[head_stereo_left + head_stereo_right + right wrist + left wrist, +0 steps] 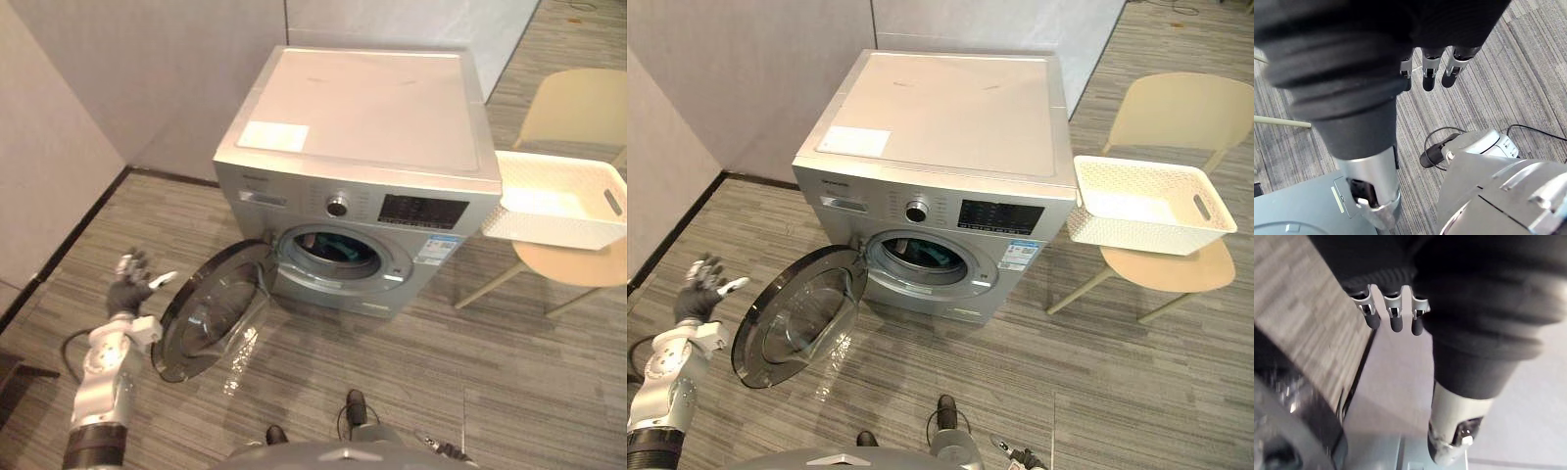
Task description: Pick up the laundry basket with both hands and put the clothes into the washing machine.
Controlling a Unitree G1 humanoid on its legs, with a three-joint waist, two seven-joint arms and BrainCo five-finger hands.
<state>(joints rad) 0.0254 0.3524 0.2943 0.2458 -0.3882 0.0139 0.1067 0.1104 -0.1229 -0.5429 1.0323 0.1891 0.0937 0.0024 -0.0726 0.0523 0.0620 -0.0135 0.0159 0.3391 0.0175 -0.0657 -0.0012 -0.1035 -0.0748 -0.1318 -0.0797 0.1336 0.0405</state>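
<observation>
so, in the left eye view the washing machine [353, 127] stands against the wall with its round door [211, 313] swung wide toward the robot's left. dark and teal clothes [338, 250] show inside the drum. the white laundry basket [549, 227] rests on a pale chair [578, 108] just beside the machine's right side and looks empty, which suggests the loading is done and it was parked there out of the way. the left hand [130, 284] hangs near the door's outer edge, apart from it, fingers spread and grasping nothing. it is probably placed there to push the door shut.

the right eye view gives the same layout and makes the basket's bare inside plainer. a gap is visible between the left hand and the door rim.

in the left wrist view the fingers [1396, 323] reach out straight over the floor and the wall's base, nothing between them, and the door's dark rim curves close by.

in the right wrist view the right hand [1428, 78] points down at the striped floor [1508, 73], its fingers relaxed and empty. it seems idle, since one hand is enough for the door.
</observation>
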